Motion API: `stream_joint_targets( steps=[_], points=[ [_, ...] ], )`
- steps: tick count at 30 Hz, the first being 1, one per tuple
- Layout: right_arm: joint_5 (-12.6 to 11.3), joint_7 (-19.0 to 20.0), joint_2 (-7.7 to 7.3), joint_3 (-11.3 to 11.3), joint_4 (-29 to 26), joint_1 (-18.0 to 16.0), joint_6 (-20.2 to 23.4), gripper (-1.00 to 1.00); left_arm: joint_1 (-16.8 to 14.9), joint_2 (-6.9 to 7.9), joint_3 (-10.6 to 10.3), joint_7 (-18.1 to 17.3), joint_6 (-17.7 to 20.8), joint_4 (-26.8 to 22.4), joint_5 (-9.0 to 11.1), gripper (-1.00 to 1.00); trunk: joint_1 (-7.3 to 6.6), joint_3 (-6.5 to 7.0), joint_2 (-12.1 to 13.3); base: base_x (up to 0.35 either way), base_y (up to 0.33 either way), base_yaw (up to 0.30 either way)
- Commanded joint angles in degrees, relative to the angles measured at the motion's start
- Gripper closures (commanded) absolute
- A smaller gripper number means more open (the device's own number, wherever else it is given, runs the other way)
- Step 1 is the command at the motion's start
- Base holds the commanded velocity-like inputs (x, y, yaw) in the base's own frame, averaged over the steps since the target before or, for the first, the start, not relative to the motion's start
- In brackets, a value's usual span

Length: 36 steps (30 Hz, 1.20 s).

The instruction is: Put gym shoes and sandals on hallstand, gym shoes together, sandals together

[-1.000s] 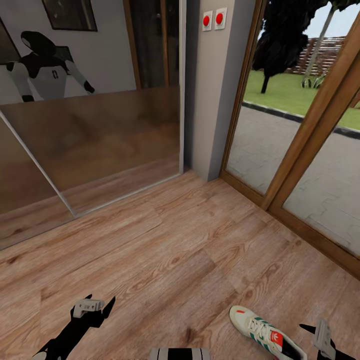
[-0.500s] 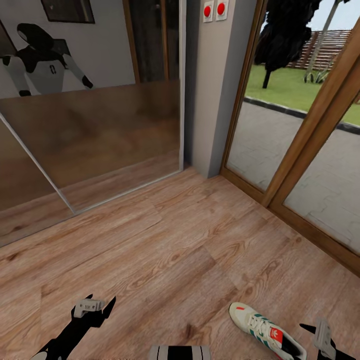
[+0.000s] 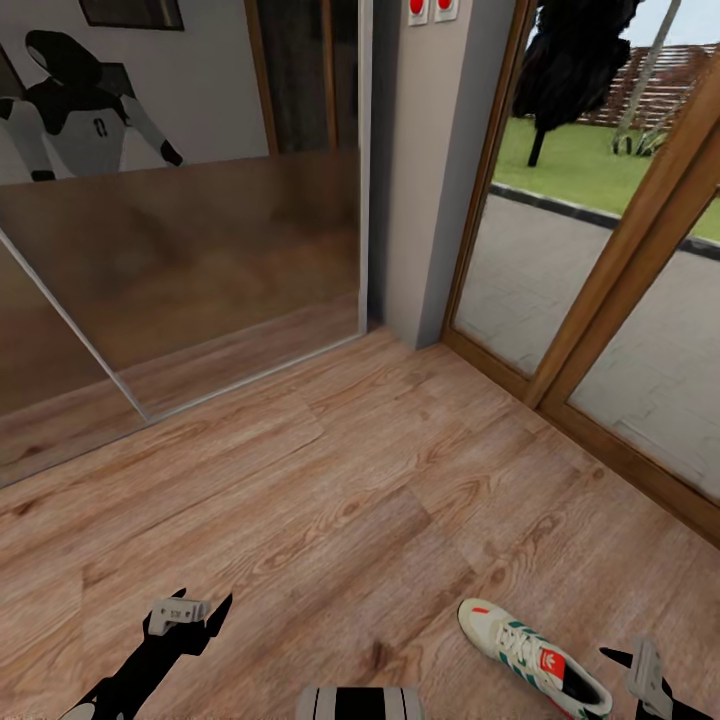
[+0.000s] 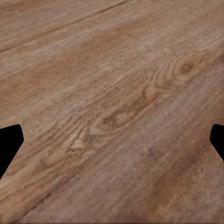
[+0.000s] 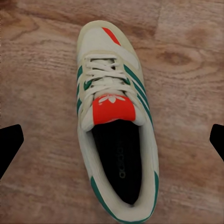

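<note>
One gym shoe [image 3: 530, 655], white with green stripes and a red-orange tongue label, lies on the corridor floor [image 3: 340, 500] at the lower right of the head view, toe pointing away from me. My right gripper [image 3: 635, 662] hovers just right of its heel. In the right wrist view it is open [image 5: 112, 142], with the gym shoe [image 5: 116, 135] lying lengthwise between the spread fingertips and below them. My left gripper [image 3: 203, 603] hangs open over bare planks [image 4: 112, 116] at the lower left. The sandals and the hallstand are out of view.
A large mirrored sliding door [image 3: 180, 270] fills the left wall and reflects the robot. A grey pillar [image 3: 425, 180] with red buttons [image 3: 430, 8] stands in the corner. Wood-framed glass doors [image 3: 600, 330] run along the right side. Open floor lies ahead.
The whole head view has shifted a little, with the wall and buttons sliding upward in the picture, so the camera moved. Both grippers and the shoe keep their places.
</note>
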Motion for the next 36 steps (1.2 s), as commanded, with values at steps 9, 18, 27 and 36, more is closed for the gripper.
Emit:
stream_joint_targets(
  steps=[9, 18, 27, 36],
  points=[
    [-0.01, 0.00, -0.07, -0.05, -0.02, -0.02, 0.00, -1.00, 0.00, 0.00, -0.01, 0.02, 0.00, 0.02, -0.09, -1.00, 0.00, -0.81, 0.00, 0.000, 0.000, 0.000],
    [0.01, 0.00, -0.25, -0.03, -0.23, -0.04, -0.01, -1.00, 0.00, 0.00, -0.02, 0.01, -0.01, 0.07, -0.15, -1.00, 0.00, -1.62, 0.00, 0.000, 0.000, 0.000],
    [0.09, -0.01, -0.56, 0.16, -0.65, -0.12, -0.02, -1.00, 0.00, 0.00, -0.05, 0.01, -0.07, 0.40, -0.22, -1.00, 0.00, -2.42, 0.00, 0.000, 0.000, 0.000],
    [0.22, 0.00, -0.47, 1.90, -1.94, -0.13, -0.13, -1.00, 0.00, 0.03, -0.10, -0.01, -0.08, 0.53, -0.23, -1.00, 0.00, -2.85, 0.00, 0.000, 0.000, 0.000]
  ],
)
